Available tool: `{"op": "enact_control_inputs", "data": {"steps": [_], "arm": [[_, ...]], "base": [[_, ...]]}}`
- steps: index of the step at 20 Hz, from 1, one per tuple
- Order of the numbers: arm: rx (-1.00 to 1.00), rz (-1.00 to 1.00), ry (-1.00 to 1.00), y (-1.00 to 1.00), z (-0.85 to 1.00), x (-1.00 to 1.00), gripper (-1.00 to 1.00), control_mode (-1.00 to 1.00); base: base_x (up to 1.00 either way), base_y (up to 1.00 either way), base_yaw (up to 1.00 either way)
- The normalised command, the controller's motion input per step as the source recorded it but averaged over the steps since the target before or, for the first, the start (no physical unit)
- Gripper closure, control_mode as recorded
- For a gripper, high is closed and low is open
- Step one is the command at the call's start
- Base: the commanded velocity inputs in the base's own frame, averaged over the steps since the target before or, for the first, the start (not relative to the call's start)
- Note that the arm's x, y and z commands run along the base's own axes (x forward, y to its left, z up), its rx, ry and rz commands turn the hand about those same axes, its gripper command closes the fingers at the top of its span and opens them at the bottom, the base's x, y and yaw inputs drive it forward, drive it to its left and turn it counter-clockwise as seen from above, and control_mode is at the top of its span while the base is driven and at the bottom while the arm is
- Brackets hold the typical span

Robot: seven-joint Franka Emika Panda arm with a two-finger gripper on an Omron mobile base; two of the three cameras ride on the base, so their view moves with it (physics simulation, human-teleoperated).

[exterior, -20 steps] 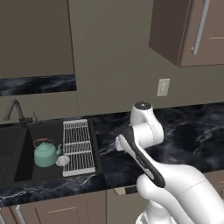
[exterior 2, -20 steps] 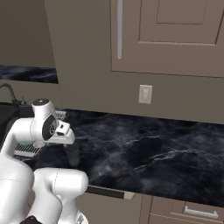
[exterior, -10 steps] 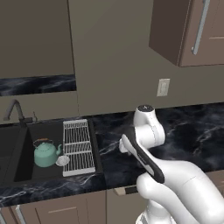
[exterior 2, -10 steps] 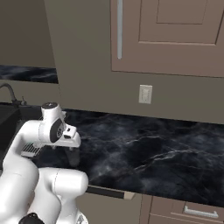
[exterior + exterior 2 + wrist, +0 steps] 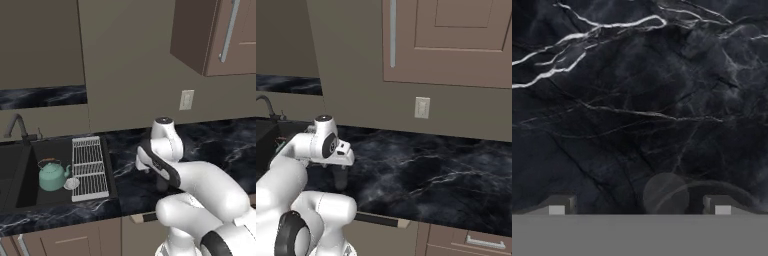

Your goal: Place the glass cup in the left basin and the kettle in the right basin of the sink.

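The mint-green kettle (image 5: 52, 175) stands upright in the right basin (image 5: 50, 151) of the black sink (image 5: 20, 207), beside its white drain (image 5: 71, 183). The left basin (image 5: 6, 175) is cut off at the picture's edge. My gripper (image 5: 340, 176) points down at the dark marble counter (image 5: 431, 175), well to the right of the sink. In the hand view it (image 5: 639, 205) is open, and the glass cup (image 5: 666, 194) shows faintly from above as a see-through ring low between the fingertips (image 5: 722, 206), nearer the right one. I cannot tell whether a finger touches it.
A white wire rack (image 5: 90, 167) lies in the sink at its right end. The dark gooseneck faucet (image 5: 17, 125) rises behind the basins. A wall outlet (image 5: 422, 107) and upper cabinets (image 5: 456, 40) are above the counter.
The arm has swung a little to the right, away from the sink, and the hand has turned down over the counter. The kettle has not moved.
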Motion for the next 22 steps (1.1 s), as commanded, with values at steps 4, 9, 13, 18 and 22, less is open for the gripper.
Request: {"op": "enact_control_inputs", "data": {"steps": [4,9,13,18,22], "arm": [[0.00,0.00,0.07,0.00,-0.22,0.12,-1.00,-1.00],[0.00,0.00,0.06,0.00,-0.23,0.07,-1.00,-1.00],[0.00,0.00,0.05,0.06,-0.30,0.00,-1.00,-1.00],[0.00,0.00,0.02,0.28,-0.34,-0.06,-1.00,-1.00],[0.00,0.00,0.00,0.46,-0.34,-0.20,1.00,-1.00]], "base": [[0.00,0.00,0.00],[0.00,0.00,0.00],[0.00,0.00,0.00],[0.00,0.00,0.00],[0.00,0.00,0.00]]}}
